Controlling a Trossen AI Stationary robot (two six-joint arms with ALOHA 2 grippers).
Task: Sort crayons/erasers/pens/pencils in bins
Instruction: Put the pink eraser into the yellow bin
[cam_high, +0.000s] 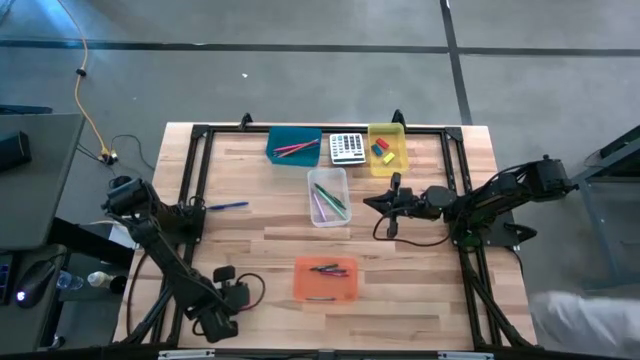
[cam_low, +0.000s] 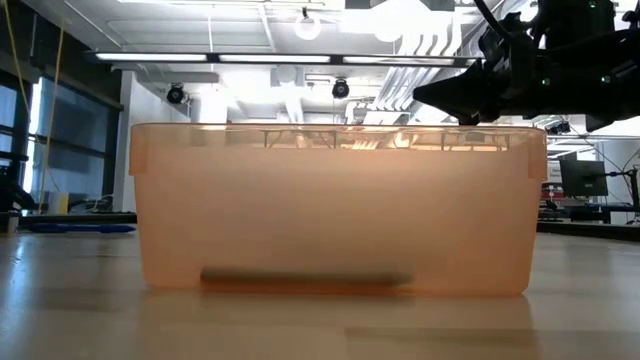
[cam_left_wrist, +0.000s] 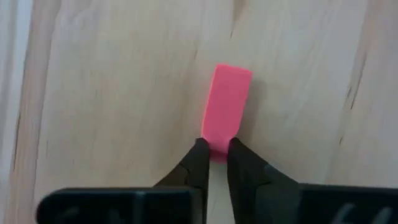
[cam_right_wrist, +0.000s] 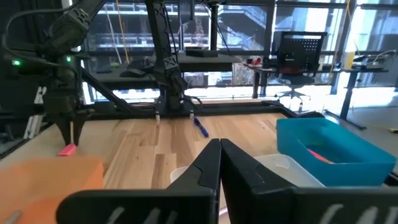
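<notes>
**Left gripper pinching a pink eraser**

I see my left gripper (cam_left_wrist: 214, 158) low at the table's (cam_high: 260, 240) near-left corner, fingers clamped on the end of a pink eraser (cam_left_wrist: 225, 102) lying on the wood (probably still flat, though I can't be sure). A blue pen (cam_high: 229, 206) lies farther back. Rightward sit the orange bin (cam_high: 325, 280), clear bin (cam_high: 328, 196), teal bin (cam_high: 294, 146) and yellow bin (cam_high: 389, 148). My right gripper (cam_high: 372, 203) hovers with fingers together beside the clear bin.

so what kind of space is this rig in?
Probably a lab or open office: exposed ceiling ducts and strip lights, desks with a monitor and office chair, and a wooden table for sorting.
</notes>
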